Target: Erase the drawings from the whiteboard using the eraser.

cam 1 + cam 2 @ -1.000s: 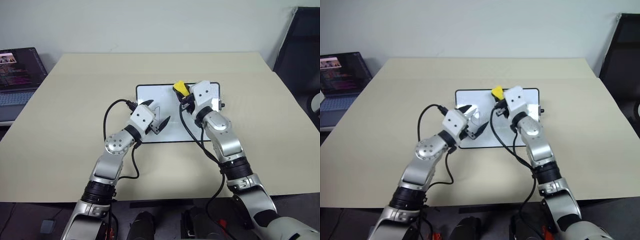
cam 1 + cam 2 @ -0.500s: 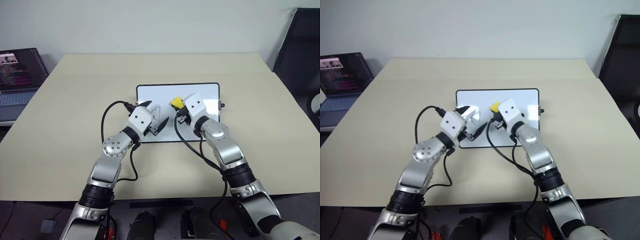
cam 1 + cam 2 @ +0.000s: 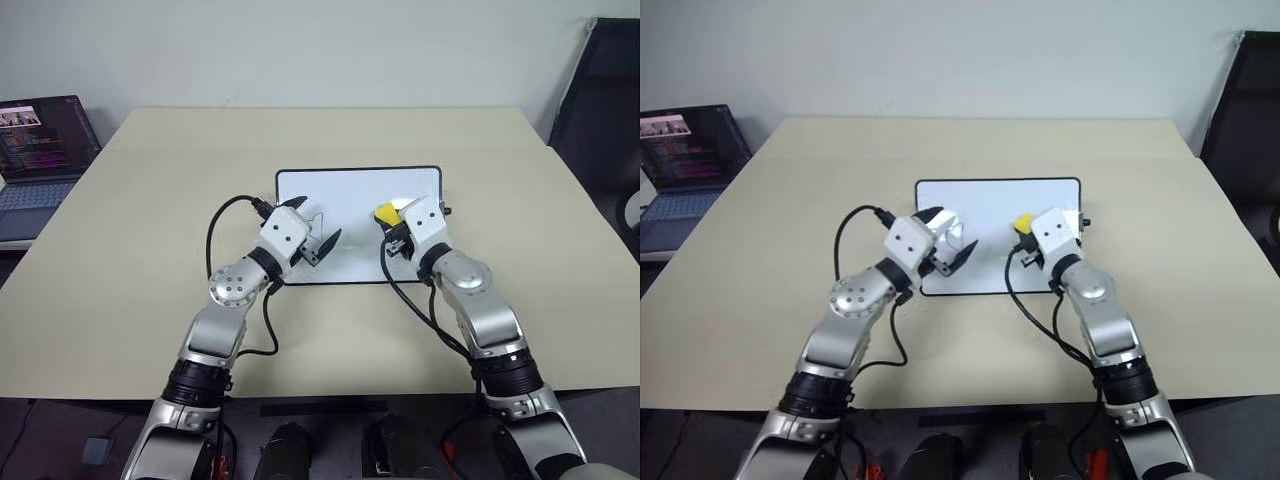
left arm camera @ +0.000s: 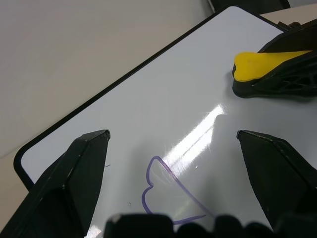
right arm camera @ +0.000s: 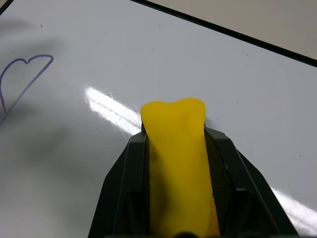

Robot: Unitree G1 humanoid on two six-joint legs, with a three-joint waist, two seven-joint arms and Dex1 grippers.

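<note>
Beige bench (image 3: 120,270) spans most of the scene, with a faint seam running across its far part. Open laptop (image 3: 35,150) at far left, just off the bench edge — screen lit, dark with coloured text lines. Dark chair (image 3: 600,100) at far right. Pale plain wall (image 3: 300,50) behind — floor dark below.

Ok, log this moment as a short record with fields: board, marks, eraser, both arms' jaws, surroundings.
board: whiteboard lying flat on the beige table
marks: one purple heart drawing left, near the left gripper
eraser: yellow eraser on the board's right part, away from the heart
right jaws: right gripper shut on the eraser
left jaws: open over the board, around the heart, holding nothing
surroundings: open laptop past the table's left edge
</note>
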